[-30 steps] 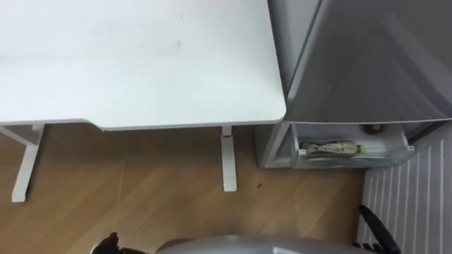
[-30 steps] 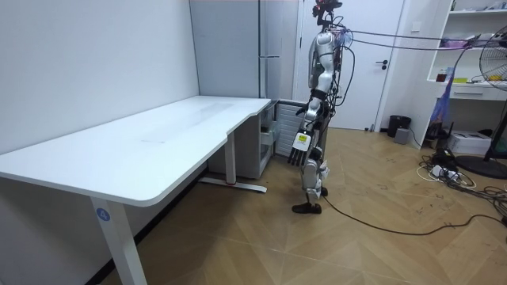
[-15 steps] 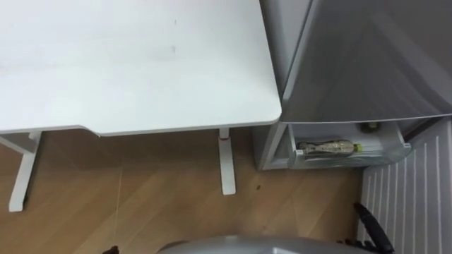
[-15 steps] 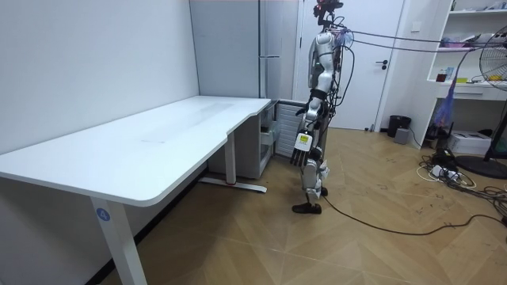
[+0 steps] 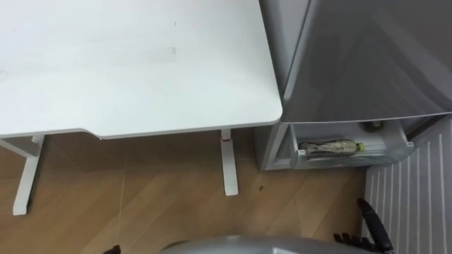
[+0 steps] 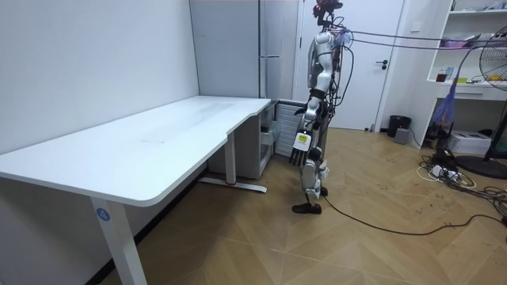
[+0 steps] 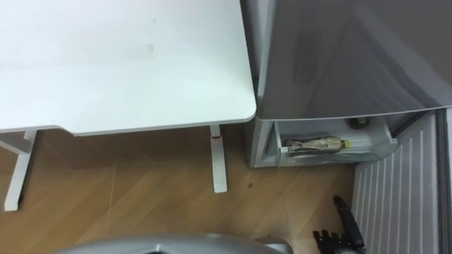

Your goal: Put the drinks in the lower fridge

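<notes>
Clear plastic bottle (image 5: 328, 147), yellow-capped, lying flat in lower fridge drawer (image 5: 353, 160), well beyond right hand (image 7: 344, 222) with straight, parted fingers, left hand (image 6: 300, 152) fingers hanging straight.

White rectangular desk surface (image 5: 141, 63): plain, white legs. Tall grey metal fridge (image 5: 367, 56): uniform grey, faint sheen. Clear plastic drink bottle (image 5: 328, 147): dark mottled label, yellow cap. Ribbed inner fridge door panel (image 5: 409, 190): white, fine parallel stripes. Wooden plank floor (image 5: 141, 204): light brown, visible seams. Right hand (image 7: 340, 236): black. Left hand (image 6: 298, 157): black. Room wall (image 6: 95, 63): white.
</notes>
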You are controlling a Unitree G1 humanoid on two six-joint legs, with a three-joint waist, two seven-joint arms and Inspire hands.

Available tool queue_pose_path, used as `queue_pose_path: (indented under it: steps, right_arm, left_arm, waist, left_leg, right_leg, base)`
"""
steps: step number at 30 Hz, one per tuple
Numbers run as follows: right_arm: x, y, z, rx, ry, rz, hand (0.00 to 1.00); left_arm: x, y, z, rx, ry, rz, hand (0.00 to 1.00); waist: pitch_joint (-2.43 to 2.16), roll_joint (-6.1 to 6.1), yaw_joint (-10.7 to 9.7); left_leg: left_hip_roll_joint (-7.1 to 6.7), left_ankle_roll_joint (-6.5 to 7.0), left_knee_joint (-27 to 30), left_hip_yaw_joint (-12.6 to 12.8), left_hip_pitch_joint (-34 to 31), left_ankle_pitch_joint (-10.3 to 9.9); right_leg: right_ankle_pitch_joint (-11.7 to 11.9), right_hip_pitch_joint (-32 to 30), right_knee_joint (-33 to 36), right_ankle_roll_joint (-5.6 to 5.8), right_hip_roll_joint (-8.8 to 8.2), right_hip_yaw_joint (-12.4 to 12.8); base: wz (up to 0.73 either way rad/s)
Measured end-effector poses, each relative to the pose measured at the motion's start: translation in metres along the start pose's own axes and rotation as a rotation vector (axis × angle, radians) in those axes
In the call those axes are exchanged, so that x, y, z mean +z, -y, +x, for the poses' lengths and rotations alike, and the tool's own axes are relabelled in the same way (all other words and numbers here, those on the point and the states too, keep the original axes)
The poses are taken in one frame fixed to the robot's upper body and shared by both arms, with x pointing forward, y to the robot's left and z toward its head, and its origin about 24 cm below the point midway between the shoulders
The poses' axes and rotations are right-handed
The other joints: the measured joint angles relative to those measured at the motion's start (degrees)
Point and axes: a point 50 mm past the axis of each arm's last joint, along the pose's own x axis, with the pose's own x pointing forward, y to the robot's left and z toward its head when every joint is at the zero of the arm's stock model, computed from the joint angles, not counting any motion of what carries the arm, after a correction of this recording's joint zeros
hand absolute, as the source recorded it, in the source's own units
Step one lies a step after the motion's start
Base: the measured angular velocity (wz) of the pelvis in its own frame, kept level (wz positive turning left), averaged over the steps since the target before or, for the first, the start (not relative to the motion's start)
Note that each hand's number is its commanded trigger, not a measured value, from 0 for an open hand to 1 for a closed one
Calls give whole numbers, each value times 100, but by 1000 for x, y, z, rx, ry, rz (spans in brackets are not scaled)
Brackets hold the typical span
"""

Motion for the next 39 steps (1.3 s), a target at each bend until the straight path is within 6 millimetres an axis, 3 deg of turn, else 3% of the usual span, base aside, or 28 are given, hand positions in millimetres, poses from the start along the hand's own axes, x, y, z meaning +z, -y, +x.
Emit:
queue_pose_path:
  steps: [1,6,9,12,15,19,25,32,39]
  right_arm:
    - [-1,-6,1,13,-1,11,0]
    - [-16,-64,9,155,-29,75,0]
    - [-16,-99,9,231,-27,116,0]
    - [-16,-124,8,275,-24,127,0]
    - [-9,-140,6,301,5,138,0]
    - [6,-154,2,329,46,134,0]
    - [30,-181,-6,353,113,124,0]
    - [48,-211,-19,407,187,23,0]
    - [63,-244,-35,453,267,-151,0]
  left_arm:
    - [3,0,0,0,6,1,0]
    - [26,0,4,-1,54,4,0]
    - [40,-1,7,7,71,9,0]
    - [39,-8,8,34,57,37,0]
    - [34,-11,8,49,32,68,0]
    - [31,-10,8,46,21,77,0]
    - [37,-13,8,44,35,69,0]
    - [53,-15,8,49,74,126,0]
    - [54,-19,8,48,73,155,0]
  waist:
    - [-7,13,-2]
    - [56,64,32]
    - [104,106,151]
    - [143,90,230]
    - [176,102,342]
    - [171,155,478]
    - [183,95,510]
    - [187,38,524]
    - [187,29,594]
  left_leg:
    - [8,7,50,0,-85,-4]
    - [66,43,486,-3,-787,-26]
    - [145,93,1211,-4,-1514,-203]
    - [153,137,1827,-28,-2184,-355]
    - [162,167,2455,-55,-2838,-547]
    - [162,216,3056,-77,-3554,-660]
    - [111,302,3979,10,-4619,-816]
    - [161,256,4856,-7,-5673,-969]
    - [246,270,5599,-53,-6452,-1127]
  right_leg:
    - [-2,-81,43,-2,0,0]
    - [-123,-850,667,-48,-46,-6]
    - [-375,-1577,1439,-68,-102,-8]
    - [-695,-2323,2239,-81,-223,45]
    - [-968,-3039,3044,-91,-321,146]
    - [-1152,-3774,3750,-109,-422,211]
    - [-1505,-4938,4984,-153,-680,388]
    - [-1795,-6039,5977,-267,-775,503]
    - [-1986,-6770,6708,-360,-816,522]
  base:
    - [0]
    - [1]
    - [10]
    - [6]
    - [0]
    - [1]
    - [5]
    - [2]
    - [2]
